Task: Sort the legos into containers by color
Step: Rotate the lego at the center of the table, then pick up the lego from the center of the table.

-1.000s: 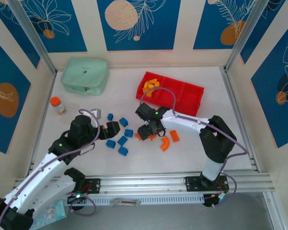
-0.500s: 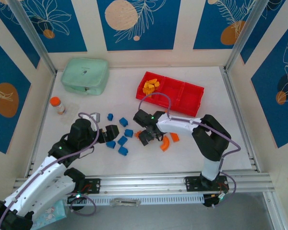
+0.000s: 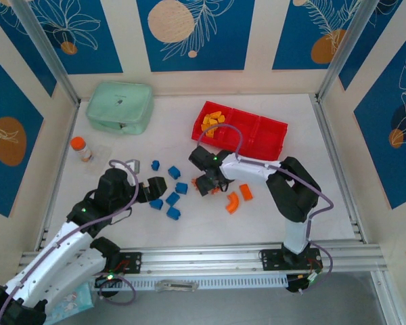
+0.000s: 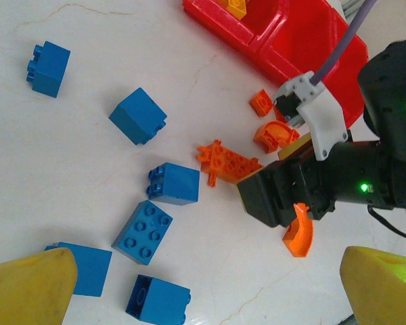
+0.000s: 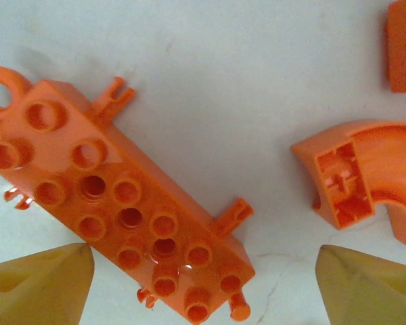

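Pulled slightly nearer than a second ago, the left gripper [image 3: 160, 188] hangs with fingers spread wide over the blue legos [image 4: 149, 230]. Just beyond, the right gripper [image 3: 204, 183], likewise released, straddles a long red-orange lego [image 5: 122, 217] lying on the table [image 3: 122, 145], untouched. Farthest, yellow-orange legos [image 3: 212, 122] fill the red tray's [image 3: 247, 133] left compartment.

Far off on the left of my pale desk [image 3: 189, 230] lies a mint-green soft zip case [image 3: 120, 107], close to the back wall. Nearer me, by the left wall, a small orange-capped bottle [image 3: 81, 149] stands upright, just in front of the case. Blue panels [image 3: 195, 34] with pale leaf drawings line the walls.
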You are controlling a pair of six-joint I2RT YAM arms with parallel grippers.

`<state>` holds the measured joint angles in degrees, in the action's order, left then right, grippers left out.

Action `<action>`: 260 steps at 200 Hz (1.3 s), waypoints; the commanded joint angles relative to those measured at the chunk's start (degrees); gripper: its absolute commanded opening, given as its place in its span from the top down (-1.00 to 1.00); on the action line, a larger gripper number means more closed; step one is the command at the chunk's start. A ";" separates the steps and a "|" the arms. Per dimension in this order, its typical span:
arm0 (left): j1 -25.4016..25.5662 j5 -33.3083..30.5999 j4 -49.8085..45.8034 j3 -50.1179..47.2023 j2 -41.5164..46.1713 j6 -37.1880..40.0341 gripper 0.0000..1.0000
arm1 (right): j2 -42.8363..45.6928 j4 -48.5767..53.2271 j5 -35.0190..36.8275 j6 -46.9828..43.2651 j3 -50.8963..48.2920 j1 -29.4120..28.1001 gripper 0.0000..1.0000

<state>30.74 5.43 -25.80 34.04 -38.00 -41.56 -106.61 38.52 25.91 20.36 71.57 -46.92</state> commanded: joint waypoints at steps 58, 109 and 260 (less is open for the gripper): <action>-0.68 -1.47 0.13 1.35 -1.62 1.84 -0.99 | -3.60 -2.83 -4.58 -2.73 4.19 2.02 -0.29; -0.68 -1.17 0.93 1.23 -2.25 1.52 -0.99 | -5.75 -3.62 -6.34 -3.79 4.51 2.09 -0.06; -0.77 1.86 3.52 4.84 -5.77 1.47 -0.99 | 4.41 -1.53 -11.79 -0.20 2.44 5.94 0.42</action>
<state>30.59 4.97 -24.58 36.75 -42.85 -40.45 -107.46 35.51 17.65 18.46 73.38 -43.13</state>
